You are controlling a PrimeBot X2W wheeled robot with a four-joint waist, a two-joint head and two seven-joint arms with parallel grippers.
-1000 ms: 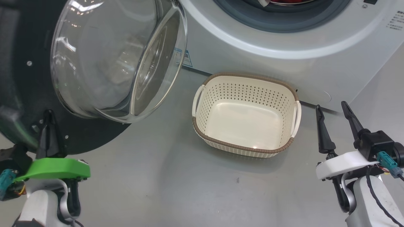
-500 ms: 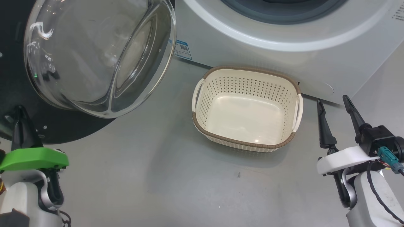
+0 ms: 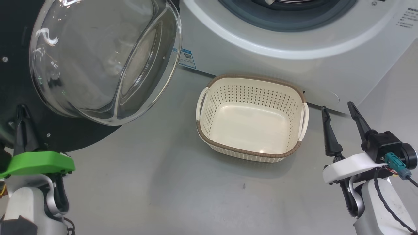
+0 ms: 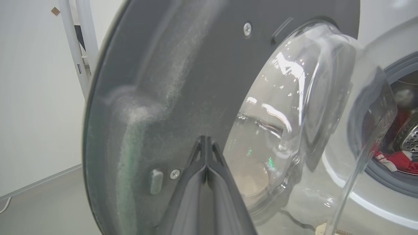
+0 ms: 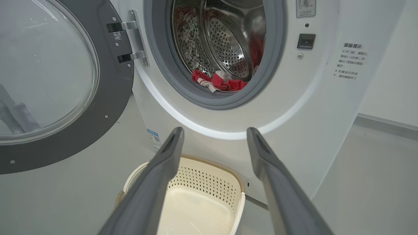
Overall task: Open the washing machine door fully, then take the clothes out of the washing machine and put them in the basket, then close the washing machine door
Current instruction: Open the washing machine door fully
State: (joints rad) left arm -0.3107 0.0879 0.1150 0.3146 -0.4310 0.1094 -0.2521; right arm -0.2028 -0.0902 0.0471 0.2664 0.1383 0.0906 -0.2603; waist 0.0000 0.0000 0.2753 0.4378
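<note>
Blue QR sticker [image 3: 186,58] and small Chinese notice [image 5: 351,62] on the washing machine [image 3: 261,65]

Smooth grey floor [image 3: 156,192] with one small dark speck [image 3: 244,186]. White wall [image 4: 32,98], tiny brown square [image 4: 55,11] high on it, white upright posts [image 4: 72,42] beside it, thin pale cable [image 4: 4,206] at its base.

washing machine mouth [image 5: 225,49]: unblocked | door [image 5: 111,98]: open, off left | basket [image 3: 251,94]: floor [image 3: 163,182] below
</note>
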